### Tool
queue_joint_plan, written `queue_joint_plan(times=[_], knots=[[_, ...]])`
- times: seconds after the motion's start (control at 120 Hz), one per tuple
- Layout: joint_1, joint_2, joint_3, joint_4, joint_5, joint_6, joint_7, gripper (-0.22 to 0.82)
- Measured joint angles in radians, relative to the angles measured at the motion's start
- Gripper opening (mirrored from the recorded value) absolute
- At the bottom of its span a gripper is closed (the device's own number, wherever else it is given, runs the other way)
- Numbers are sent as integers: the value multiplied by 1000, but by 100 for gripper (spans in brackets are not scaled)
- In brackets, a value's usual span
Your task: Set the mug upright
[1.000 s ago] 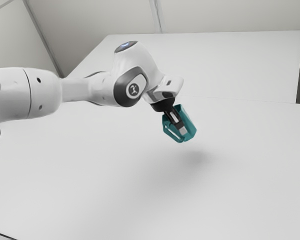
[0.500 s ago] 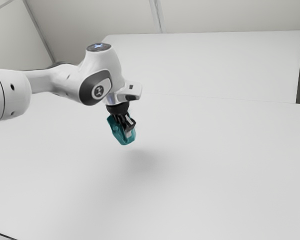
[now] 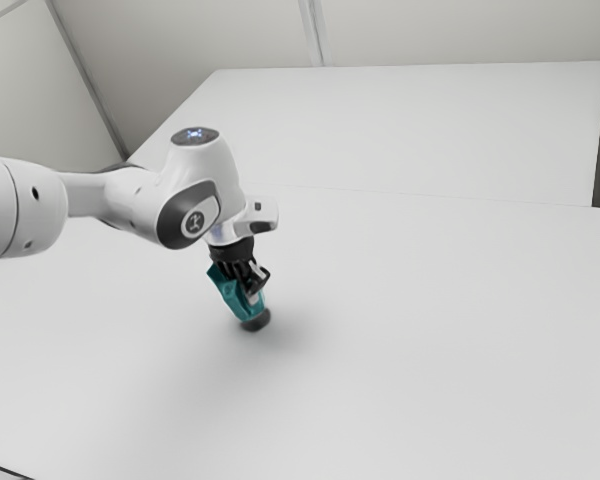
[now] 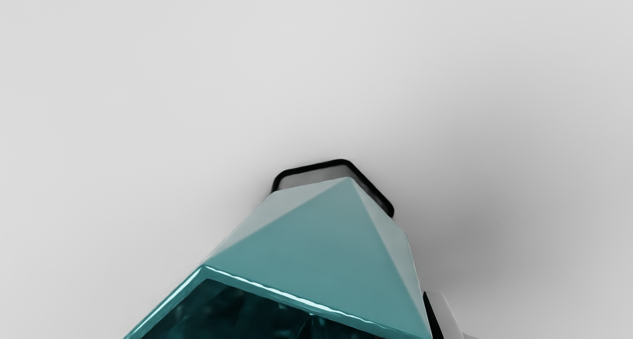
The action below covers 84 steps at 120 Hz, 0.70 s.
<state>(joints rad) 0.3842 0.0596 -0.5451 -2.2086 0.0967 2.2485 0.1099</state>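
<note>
"How does the gripper (image 3: 249, 291) stand?"

"Closed on the mug (image 3: 232, 290), one finger (image 4: 441, 309) just beside its outer wall. Whether it pinches wall or handle, I can't tell."

"How should it handle?"

"I'd guess light and stiff, with a glossy skin that could slip and chip if knocked. The slanted facets would make poor purchase; I'd take the handle, or two opposite flat sides, squeezing only enough to stop it turning."

"And where does it lie from the gripper?"

"Between the fingers, reaching down past their tips. Its rim (image 4: 267, 289) is the end nearer the hand, its foot the end farther off, down by the table (image 3: 430, 330). It leans, mouth towards the exterior view's left."

"Touching down?"

"A dark patch (image 3: 256, 320) sits right at the foot, beyond the fingertips, so it's close. Contact I can't settle. Tilted like that, it isn't upright."
</note>
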Motion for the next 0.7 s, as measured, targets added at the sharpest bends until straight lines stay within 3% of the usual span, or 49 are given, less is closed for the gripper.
queue_joint_plan(times=[0.4,0.583,0.7], knots=[[14,60,1,-16,7,76,-54,-13],[15,66,0,-18,4,90,-64,24],[15,37,-1,-18,3,94,-68,39]])
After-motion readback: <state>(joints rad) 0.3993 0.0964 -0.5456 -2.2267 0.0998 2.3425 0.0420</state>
